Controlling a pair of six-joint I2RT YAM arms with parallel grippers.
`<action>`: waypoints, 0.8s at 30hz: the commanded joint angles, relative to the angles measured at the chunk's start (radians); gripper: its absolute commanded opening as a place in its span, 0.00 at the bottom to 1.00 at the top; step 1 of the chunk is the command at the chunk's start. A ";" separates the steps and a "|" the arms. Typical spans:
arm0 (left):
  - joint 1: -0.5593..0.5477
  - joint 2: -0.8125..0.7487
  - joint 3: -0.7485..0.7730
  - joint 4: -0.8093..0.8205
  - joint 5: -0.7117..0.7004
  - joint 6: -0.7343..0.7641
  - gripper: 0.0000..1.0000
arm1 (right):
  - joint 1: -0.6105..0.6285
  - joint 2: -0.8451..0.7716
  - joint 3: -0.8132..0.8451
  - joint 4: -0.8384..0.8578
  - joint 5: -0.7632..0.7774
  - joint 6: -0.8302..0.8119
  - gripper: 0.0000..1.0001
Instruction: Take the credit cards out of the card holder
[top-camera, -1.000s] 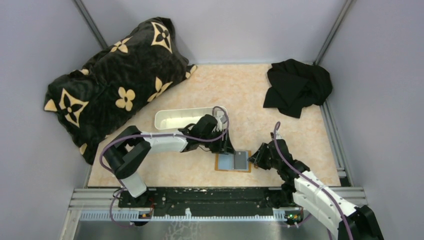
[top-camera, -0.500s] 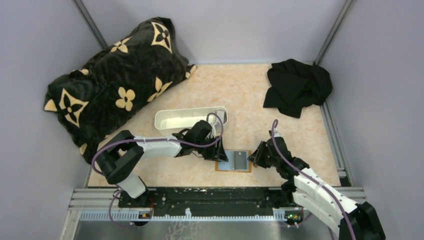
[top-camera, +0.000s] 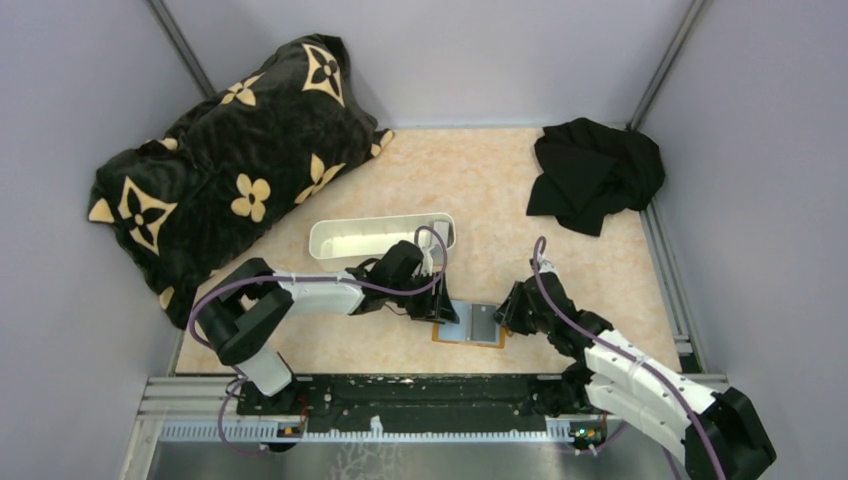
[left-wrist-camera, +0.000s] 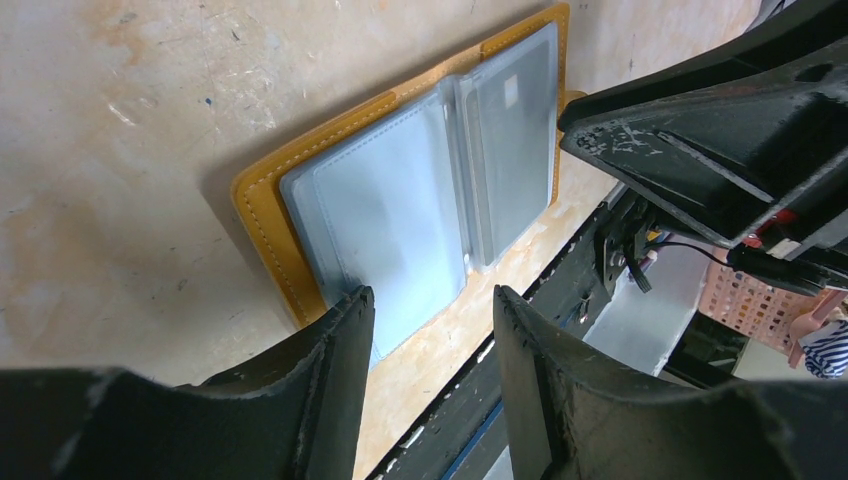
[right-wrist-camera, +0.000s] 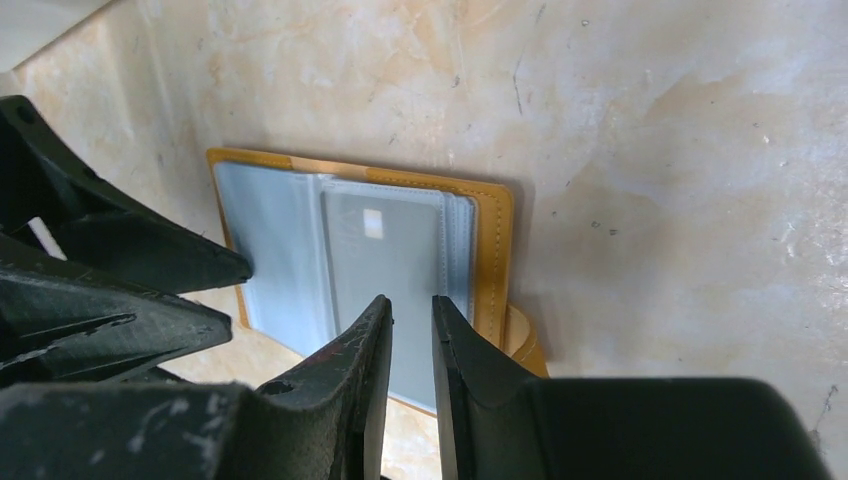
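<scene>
The orange-tan card holder (top-camera: 441, 333) lies open and flat near the table's front edge, grey-blue sleeves up. It also shows in the left wrist view (left-wrist-camera: 262, 205) and the right wrist view (right-wrist-camera: 494, 250). A grey credit card (right-wrist-camera: 385, 255) sits in the right-hand sleeve and shows in the left wrist view (left-wrist-camera: 515, 150) and from above (top-camera: 483, 322). My left gripper (top-camera: 445, 312) is open, one fingertip (left-wrist-camera: 350, 310) on the holder's left half. My right gripper (top-camera: 507, 318) hovers over the card's near edge (right-wrist-camera: 411, 300), its jaws a narrow gap apart with nothing between them.
A long white tray (top-camera: 380, 238) stands just behind the left arm. A black flowered pillow (top-camera: 230, 160) fills the back left. A black cloth (top-camera: 595, 175) lies at the back right. The black mounting rail (top-camera: 420, 395) runs close below the holder.
My left gripper has dropped from above the holder down to its left half. My right gripper has barely moved, still over the holder's right half.
</scene>
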 joint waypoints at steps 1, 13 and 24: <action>0.003 0.023 -0.023 -0.031 -0.016 0.012 0.55 | 0.010 0.025 -0.014 0.047 0.019 0.005 0.23; 0.002 0.034 -0.021 -0.019 -0.012 0.011 0.55 | 0.010 0.092 -0.050 0.112 -0.025 -0.006 0.30; 0.002 0.037 -0.026 -0.008 -0.013 0.007 0.55 | 0.013 0.162 -0.078 0.332 -0.223 -0.031 0.37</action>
